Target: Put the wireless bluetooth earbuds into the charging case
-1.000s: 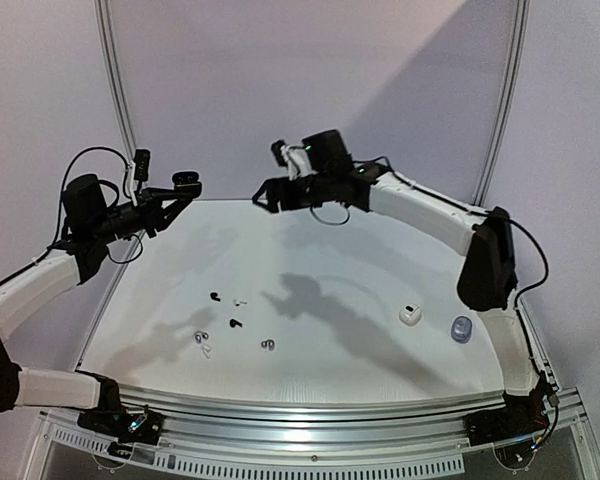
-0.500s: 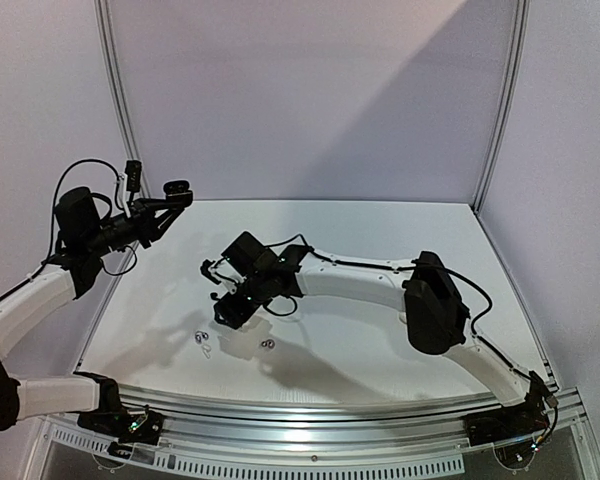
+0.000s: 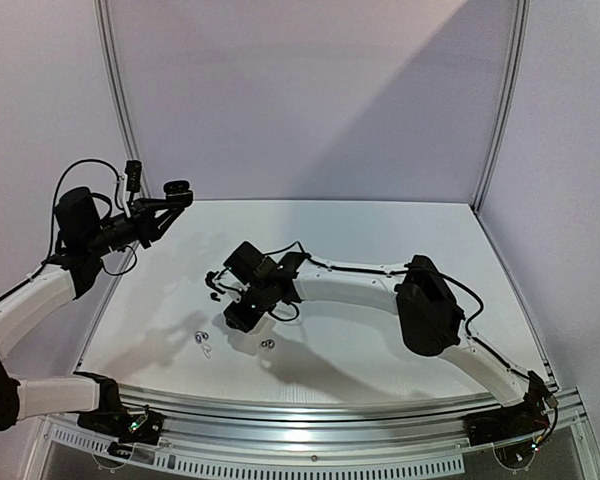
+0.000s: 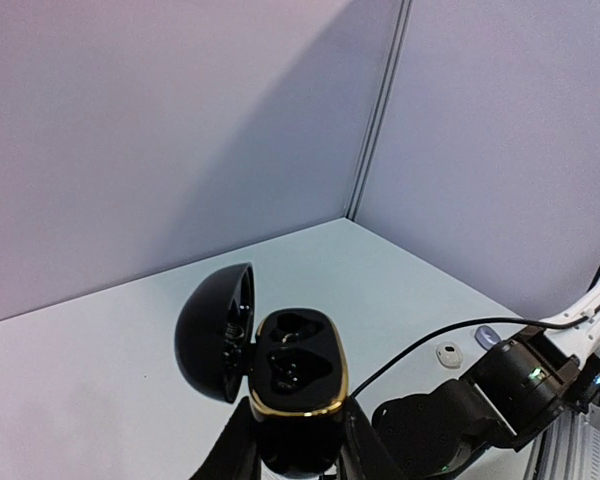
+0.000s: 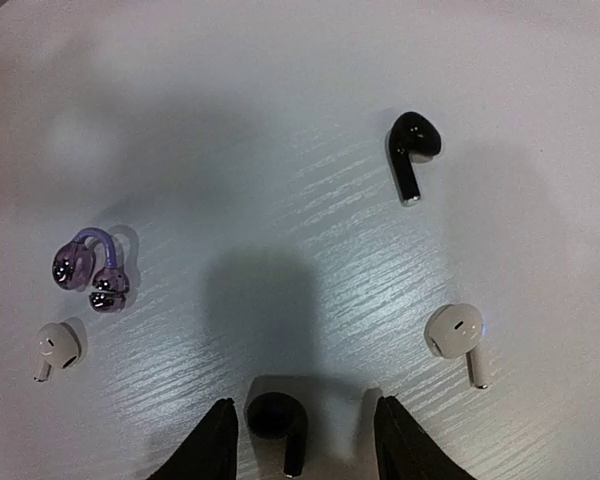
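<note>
At the table's (image 3: 380, 230) 10 o'clock the left gripper (image 4: 300, 455) is clamped on the open black case (image 4: 295, 370), held in the air. The right gripper (image 5: 302, 435) sits low over the table, fingers apart either side of 1 black earbud (image 5: 273, 415), not touching it. From that earbud another black bud (image 5: 410, 150) lies at 1 o'clock, a white bud (image 5: 455, 335) at 2 and a purple clip bud (image 5: 92, 270) at 10.

The left gripper (image 4: 297, 438) pinches a black, gold-rimmed charging case (image 4: 298, 375) upright; its lid (image 4: 215, 330) hangs open leftward; on the white table (image 4: 100, 360), a small white case (image 4: 446, 353) lies near the right arm (image 4: 450, 420).
</note>
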### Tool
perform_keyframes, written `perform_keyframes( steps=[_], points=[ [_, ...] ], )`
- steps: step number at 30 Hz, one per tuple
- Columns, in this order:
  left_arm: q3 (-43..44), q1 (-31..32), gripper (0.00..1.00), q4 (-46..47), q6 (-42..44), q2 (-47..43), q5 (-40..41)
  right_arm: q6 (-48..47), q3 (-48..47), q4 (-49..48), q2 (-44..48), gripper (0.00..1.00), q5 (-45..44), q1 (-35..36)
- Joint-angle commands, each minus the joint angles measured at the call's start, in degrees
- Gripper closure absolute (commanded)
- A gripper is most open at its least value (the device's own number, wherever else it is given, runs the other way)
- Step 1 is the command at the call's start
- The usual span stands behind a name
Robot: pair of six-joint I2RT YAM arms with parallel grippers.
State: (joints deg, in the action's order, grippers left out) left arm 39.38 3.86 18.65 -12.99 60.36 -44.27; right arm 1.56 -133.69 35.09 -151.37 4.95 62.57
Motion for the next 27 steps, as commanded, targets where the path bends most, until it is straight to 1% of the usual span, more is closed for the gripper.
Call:
perform_keyframes(
  steps=[1,3,5,8,13,16,20,23,27],
  points=[
    [-0.57,-0.52,1.00,1.21,0.92,-0.15,0.06,-0.95,-1.58,1.18,-2.56,0.54,2.78,0.13],
    [-0.62,-0.52,1.00,1.27,0.96,-0.15,0.06,-2.99,-1.58,0.81,-2.90,0.59,3.49,0.65],
    [-0.62,-0.52,1.00,1.30,1.17,-0.15,0.19,-3.71,-1.77,0.51,-3.19,0.61,3.74,1.02],
    [-0.70,-0.52,1.00,1.30,1.13,-0.08,0.21,-3.76,-2.36,0.45,-3.65,0.62,3.78,1.11],
    [-0.62,-0.52,1.00,1.42,1.26,0.07,0.36,-4.45,-2.40,0.88,-3.72,0.70,2.70,1.09],
    [-0.62,-0.52,1.00,1.38,1.29,0.18,0.35,-4.72,-2.49,0.86,-3.71,0.78,2.53,1.07],
    [-0.52,-0.52,1.00,1.38,1.47,0.20,0.35,-5.01,-2.48,1.00,-3.55,0.92,2.34,1.08],
    [-0.61,-0.56,1.00,1.39,1.48,0.22,0.21,-4.91,-2.52,1.22,-2.74,1.00,2.28,1.11],
    [-0.70,-0.52,1.00,1.76,1.87,0.29,-0.10,-4.45,-2.45,1.29,0.80,1.00,1.67,0.22]
  ],
)
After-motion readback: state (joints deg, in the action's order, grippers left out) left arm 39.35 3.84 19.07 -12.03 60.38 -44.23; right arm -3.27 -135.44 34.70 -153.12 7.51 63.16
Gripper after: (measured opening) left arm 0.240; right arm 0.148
